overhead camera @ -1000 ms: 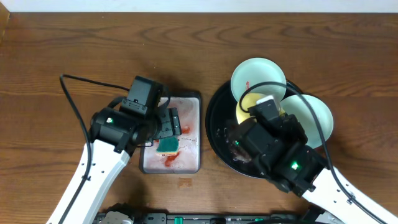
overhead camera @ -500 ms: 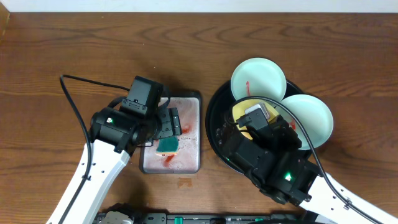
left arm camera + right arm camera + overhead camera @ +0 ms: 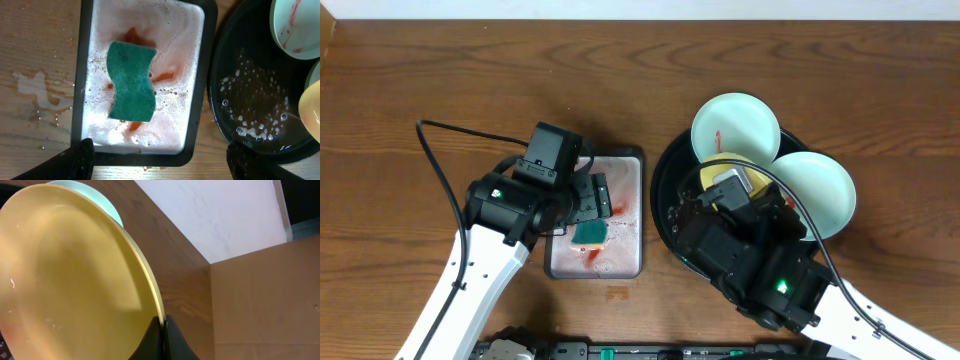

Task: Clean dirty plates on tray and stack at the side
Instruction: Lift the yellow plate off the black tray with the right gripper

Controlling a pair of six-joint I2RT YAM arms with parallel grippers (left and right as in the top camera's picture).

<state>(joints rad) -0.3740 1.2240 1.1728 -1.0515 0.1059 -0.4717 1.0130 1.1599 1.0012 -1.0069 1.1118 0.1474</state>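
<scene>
My right gripper (image 3: 162,330) is shut on the rim of the pale yellow plate (image 3: 75,280) and holds it tilted on edge over the black tray (image 3: 665,205). From overhead the yellow plate (image 3: 757,180) is mostly hidden under the right arm. A mint plate with a red smear (image 3: 735,125) leans on the tray's far rim. A second mint plate (image 3: 823,190) lies at the tray's right. My left gripper (image 3: 162,162) is open and empty above the near end of the silver pan (image 3: 210,50). The tray (image 3: 250,100) holds soapy water.
The green sponge (image 3: 131,82) lies in the pan's foam among red smears; it also shows from overhead (image 3: 590,233). Water drops (image 3: 35,87) wet the wood left of the pan. A black cable (image 3: 450,130) runs behind the left arm.
My right arm has shifted left and nearer over the tray, carrying the yellow plate with it. The left arm, sponge and mint plates have not moved.
</scene>
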